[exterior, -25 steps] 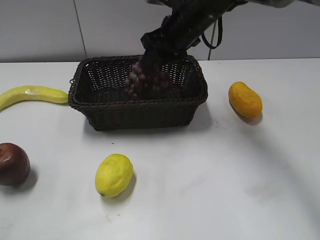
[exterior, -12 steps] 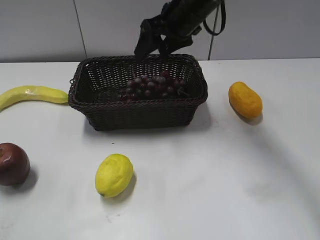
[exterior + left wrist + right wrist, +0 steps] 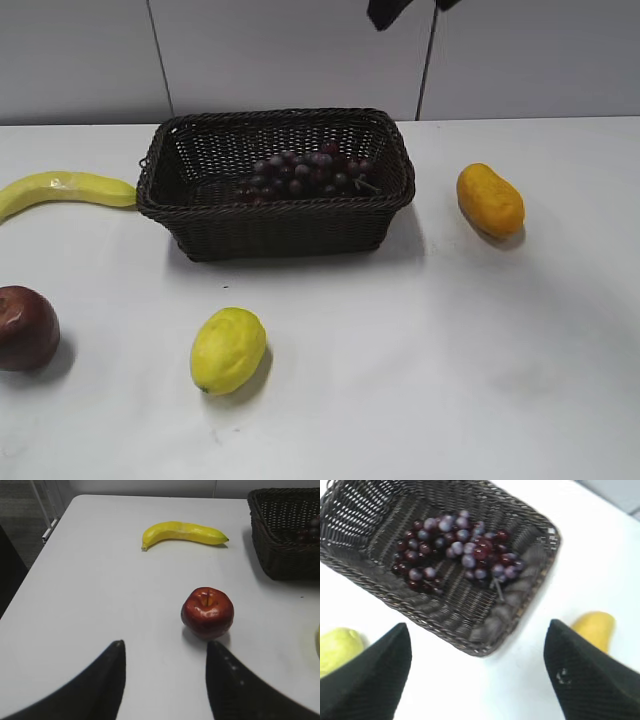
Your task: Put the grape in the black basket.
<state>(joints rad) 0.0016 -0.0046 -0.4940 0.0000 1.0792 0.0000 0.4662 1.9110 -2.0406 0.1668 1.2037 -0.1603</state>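
The grape (image 3: 305,172) lies inside the black basket (image 3: 280,225), a dark woven basket at the table's middle back. In the right wrist view the grape (image 3: 455,547) rests on the floor of the black basket (image 3: 520,610). My right gripper (image 3: 477,625) is open and empty, high above the basket; only its tip (image 3: 385,12) shows at the top edge of the exterior view. My left gripper (image 3: 165,645) is open and empty above the table, near the red apple (image 3: 207,611). The basket's corner (image 3: 280,555) shows at the right there.
A banana (image 3: 60,190) lies left of the basket, also seen in the left wrist view (image 3: 182,532). A dark red apple (image 3: 25,328) sits at the front left, a lemon (image 3: 228,349) in front of the basket, an orange-yellow mango (image 3: 490,200) to its right.
My right gripper let go of the grape, which now lies in the basket. The right arm rose up and away, almost out of the exterior view.
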